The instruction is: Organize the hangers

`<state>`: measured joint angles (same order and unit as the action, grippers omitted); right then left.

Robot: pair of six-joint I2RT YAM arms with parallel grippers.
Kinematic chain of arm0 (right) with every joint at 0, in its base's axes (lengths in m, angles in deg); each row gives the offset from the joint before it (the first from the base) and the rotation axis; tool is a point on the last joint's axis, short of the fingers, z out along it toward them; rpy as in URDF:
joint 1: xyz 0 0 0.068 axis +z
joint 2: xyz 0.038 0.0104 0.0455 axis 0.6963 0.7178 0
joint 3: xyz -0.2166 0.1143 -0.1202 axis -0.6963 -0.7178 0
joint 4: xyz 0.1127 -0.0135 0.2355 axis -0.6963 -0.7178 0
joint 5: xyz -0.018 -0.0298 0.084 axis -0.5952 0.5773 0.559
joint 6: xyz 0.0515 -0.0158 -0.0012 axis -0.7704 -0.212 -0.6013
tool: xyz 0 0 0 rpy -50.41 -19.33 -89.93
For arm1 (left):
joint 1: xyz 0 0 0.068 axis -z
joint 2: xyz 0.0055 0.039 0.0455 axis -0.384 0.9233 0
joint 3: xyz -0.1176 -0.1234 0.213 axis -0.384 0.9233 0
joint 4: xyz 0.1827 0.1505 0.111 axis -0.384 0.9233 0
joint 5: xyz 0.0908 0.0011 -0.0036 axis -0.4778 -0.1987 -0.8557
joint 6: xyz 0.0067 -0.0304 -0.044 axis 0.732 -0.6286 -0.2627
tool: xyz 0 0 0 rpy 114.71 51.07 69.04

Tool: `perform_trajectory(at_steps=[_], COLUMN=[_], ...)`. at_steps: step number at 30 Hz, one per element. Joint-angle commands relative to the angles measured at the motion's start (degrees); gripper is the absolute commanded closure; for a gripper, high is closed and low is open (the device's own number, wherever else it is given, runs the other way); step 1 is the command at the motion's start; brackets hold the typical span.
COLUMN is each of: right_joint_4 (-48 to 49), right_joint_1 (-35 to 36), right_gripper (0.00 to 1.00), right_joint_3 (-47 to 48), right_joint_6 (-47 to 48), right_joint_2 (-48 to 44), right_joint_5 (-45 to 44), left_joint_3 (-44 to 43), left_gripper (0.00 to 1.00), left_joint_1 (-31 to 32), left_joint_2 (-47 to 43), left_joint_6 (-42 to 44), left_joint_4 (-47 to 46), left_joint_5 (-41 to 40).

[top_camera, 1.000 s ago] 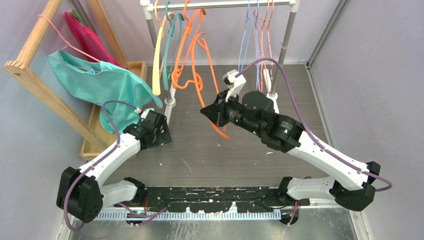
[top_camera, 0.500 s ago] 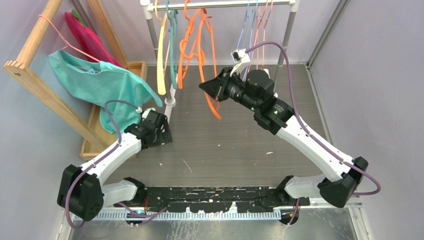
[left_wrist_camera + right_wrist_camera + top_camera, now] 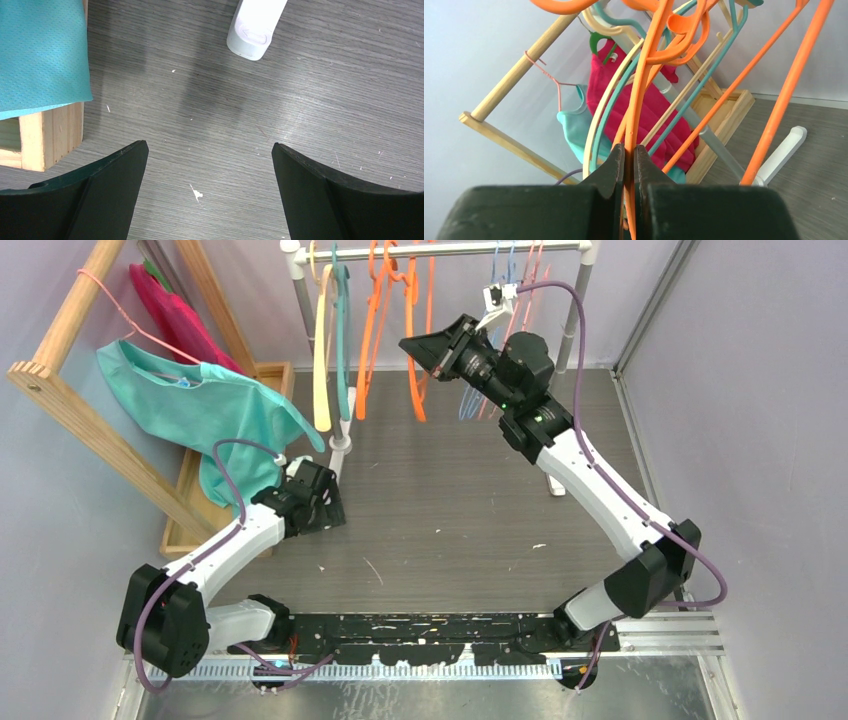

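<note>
Several hangers hang on the metal rail (image 3: 450, 249) at the back: a tan-yellow one (image 3: 321, 350), a teal one (image 3: 343, 340), orange ones (image 3: 372, 330), and thin light-blue and pink wire ones (image 3: 505, 270) to the right. My right gripper (image 3: 410, 345) is raised near the rail and shut on an orange hanger (image 3: 418, 390); in the right wrist view the jaws pinch its orange bar (image 3: 636, 115). My left gripper (image 3: 325, 510) is open and empty, low over the grey floor (image 3: 210, 125) by the rack's white foot (image 3: 255, 25).
A wooden rack (image 3: 75, 430) at the left holds a teal shirt (image 3: 200, 405) on a pink wire hanger and a magenta garment (image 3: 175, 315). The metal rack's right post (image 3: 572, 320) stands behind my right arm. Pale walls close in both sides.
My right gripper has risen and moved back toward the rail, carrying the orange hanger up. The left arm has not moved.
</note>
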<state>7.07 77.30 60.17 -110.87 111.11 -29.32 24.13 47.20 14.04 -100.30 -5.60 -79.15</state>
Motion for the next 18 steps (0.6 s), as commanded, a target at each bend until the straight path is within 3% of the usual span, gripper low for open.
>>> perform_trajectory(at_steps=[1,12,18], right_joint_4=[9.62,16.00,14.48], right_joint_1=[-0.71,-3.43,-3.98], right_gripper=[0.99,0.99,0.99], right_joint_3=[4.03,3.69,4.87], right_joint_6=[-3.01,-8.35,-8.82], right_joint_2=[2.55,7.19,9.46], right_joint_5=[0.88,0.37,0.46], left_joint_3=[0.18,0.88,0.71], left_gripper=[0.02,0.02,0.02], left_joint_1=[-0.28,-0.28,-0.28], left_joint_2=[-0.14,-2.13,-2.26], left_joint_6=[0.81,1.18,1.35], left_joint_4=[-1.68,-2.00,-2.14], left_joint_5=[-0.02,-0.06,0.03])
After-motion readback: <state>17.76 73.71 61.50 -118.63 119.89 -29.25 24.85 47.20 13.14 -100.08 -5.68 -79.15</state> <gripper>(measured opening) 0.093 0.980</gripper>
